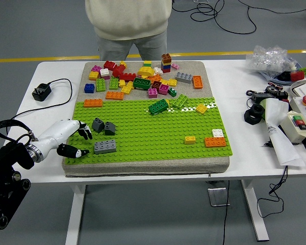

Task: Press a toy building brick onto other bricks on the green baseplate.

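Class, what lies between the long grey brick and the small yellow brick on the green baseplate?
Head view: only bare studs between the grey brick and yellow brick on the baseplate.

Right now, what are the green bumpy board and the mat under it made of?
The green baseplate looks like hard, slightly shiny plastic: even rows of moulded studs and a uniform bright colour. The mat beneath it looks like soft foam or felt, matte beige with a thick rounded edge, though the view cannot settle which.

The white tabletop (234,81) carries a grey pad (214,164), a black charger (41,92), a plastic bag (270,57) and a control box (301,120).
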